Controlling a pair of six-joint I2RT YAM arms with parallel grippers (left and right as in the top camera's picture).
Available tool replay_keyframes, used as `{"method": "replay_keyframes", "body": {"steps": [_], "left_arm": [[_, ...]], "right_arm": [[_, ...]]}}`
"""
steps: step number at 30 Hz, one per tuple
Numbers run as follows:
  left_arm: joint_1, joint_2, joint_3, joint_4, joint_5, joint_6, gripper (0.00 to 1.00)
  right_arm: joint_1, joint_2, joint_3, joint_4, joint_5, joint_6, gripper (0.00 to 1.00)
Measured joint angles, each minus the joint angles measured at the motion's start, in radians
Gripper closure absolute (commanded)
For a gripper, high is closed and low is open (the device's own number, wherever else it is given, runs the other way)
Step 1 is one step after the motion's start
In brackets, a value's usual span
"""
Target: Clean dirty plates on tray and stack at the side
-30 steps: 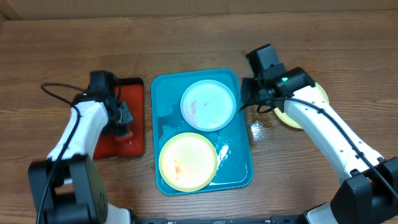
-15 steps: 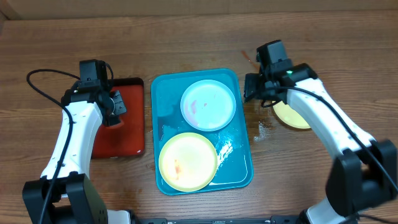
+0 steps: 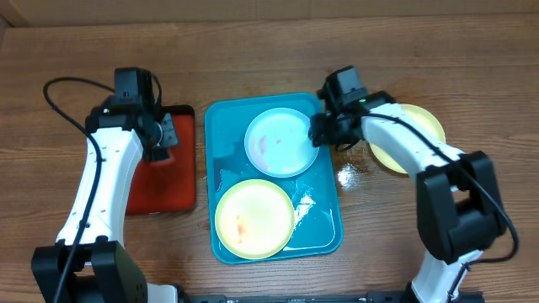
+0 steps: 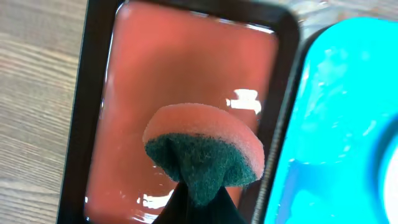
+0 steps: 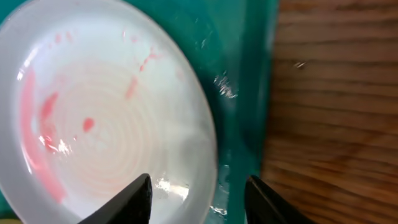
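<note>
The turquoise tray [image 3: 217, 160] holds a light teal plate [image 3: 282, 141] with reddish smears at the back and a yellow-green plate [image 3: 254, 218] at the front. A third yellow-green plate [image 3: 419, 126] lies on the table to the right. My right gripper [image 3: 321, 132] is open, straddling the teal plate's right rim [image 5: 202, 140] and the tray edge [image 5: 249, 93]. My left gripper [image 3: 162, 139] is shut on a pink sponge with a dark green scrub side [image 4: 205, 149], held above the red tray [image 3: 168, 181].
The red tray [image 4: 186, 81] with a black rim sits left of the turquoise tray and looks wet. A puddle of water [image 3: 352, 172] lies on the wooden table right of the turquoise tray.
My right gripper has moved left from beside the side plate to the teal plate's right rim. My left gripper with the sponge rose higher over the red tray.
</note>
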Motion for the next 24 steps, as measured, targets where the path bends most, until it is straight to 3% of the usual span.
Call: {"method": "replay_keyframes", "body": {"steps": [7, 9, 10, 17, 24], "left_arm": [[-0.071, 0.0, 0.032, -0.019, 0.019, 0.039, 0.96], [-0.091, 0.0, 0.032, -0.015, 0.025, 0.042, 0.96], [-0.096, 0.0, 0.032, -0.013, 0.027, 0.043, 0.96], [-0.115, 0.0, 0.032, 0.098, 0.187, 0.044, 0.96], [-0.282, 0.092, 0.039, 0.286, 0.288, -0.003, 0.96]], "right_arm": [[0.034, 0.06, 0.0, 0.024, 0.061, 0.015, 0.67], [0.034, 0.06, 0.0, 0.025, 0.063, 0.016, 0.91], [0.034, 0.06, 0.0, 0.025, 0.063, 0.014, 0.96], [0.034, 0.06, 0.0, 0.002, 0.01, 0.015, 0.96], [0.071, 0.06, 0.0, -0.001, 0.051, 0.072, 0.96]]}}
